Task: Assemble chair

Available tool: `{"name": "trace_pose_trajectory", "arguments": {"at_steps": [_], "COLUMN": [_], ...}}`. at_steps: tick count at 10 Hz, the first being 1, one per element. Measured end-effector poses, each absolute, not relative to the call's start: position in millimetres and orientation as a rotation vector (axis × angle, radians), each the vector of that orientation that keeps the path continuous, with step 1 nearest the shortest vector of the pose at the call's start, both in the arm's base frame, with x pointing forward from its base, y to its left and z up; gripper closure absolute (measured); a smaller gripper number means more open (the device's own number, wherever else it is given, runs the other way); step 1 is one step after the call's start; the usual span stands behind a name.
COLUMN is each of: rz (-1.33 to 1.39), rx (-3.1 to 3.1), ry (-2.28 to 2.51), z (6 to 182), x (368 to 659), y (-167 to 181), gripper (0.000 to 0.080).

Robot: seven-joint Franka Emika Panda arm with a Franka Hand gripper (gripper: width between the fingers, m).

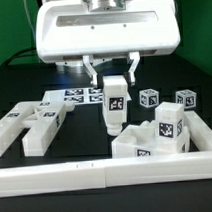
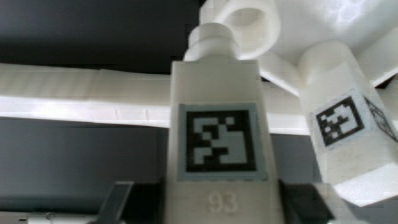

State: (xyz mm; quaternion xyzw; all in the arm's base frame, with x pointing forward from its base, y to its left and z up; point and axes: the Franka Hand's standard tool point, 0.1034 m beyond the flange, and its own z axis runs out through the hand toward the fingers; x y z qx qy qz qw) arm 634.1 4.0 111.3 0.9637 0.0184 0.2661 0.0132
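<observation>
- Chair (image 1: pixel 160 132) partly assembled, one post already standing in the white base, other parts loose, spread over the dark table (image 1: pixel 13 88) from one side to the other.
- Far on the exterior view's left: blocky pieces (image 1: pixel 35 125) lying flat and close together, tags facing up.
- Just right of those and farther back: marker board (image 1: pixel 79 95), flat on the table, its right end hidden behind the post.
- Centre: gripper (image 1: pixel 114 78) pointing down at a tilt under a broad white housing, jaws drawn nearly together and clamped on the upper end of the post (image 1: pixel 115 104).
- Post upright, tag toward the camera, lower end held in the air, well clear of the table.
- Same grip from the wrist view: post (image 2: pixel 217 130) filling the middle, tag toward the lens, a round peg at its far end, dark fingers (image 2: pixel 139 205) against its sides at the near end.
- Also there: a second tagged piece (image 2: pixel 347 115) just beside the post, set at an angle to it; contact not clear.
- Right of the post and farther back: cube (image 1: pixel 149 97), then second cube (image 1: pixel 184 98), near each other but apart, each showing a tag.
- Right front: cluster (image 1: pixel 141 145) of white parts, one tag upright toward the camera, tucked into the corner of the rail (image 1: pixel 97 174).
- Rail running along the front edge, then turning back along the exterior view's right.
</observation>
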Motion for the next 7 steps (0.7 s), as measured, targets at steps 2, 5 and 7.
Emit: {"name": "trace_pose_trajectory", "arguments": {"at_steps": [2,5,7], "rz": [0.82,0.858,0.85], "rx": [3.01,3.05,3.071], "ry": [0.034,0.021,0.027], "z": [105.8,101.3,104.9], "x": [633.4,646.0,651.1], "y": [-5.2,11.5,23.5], "gripper": [0.0508,0.0508,0.0508]}}
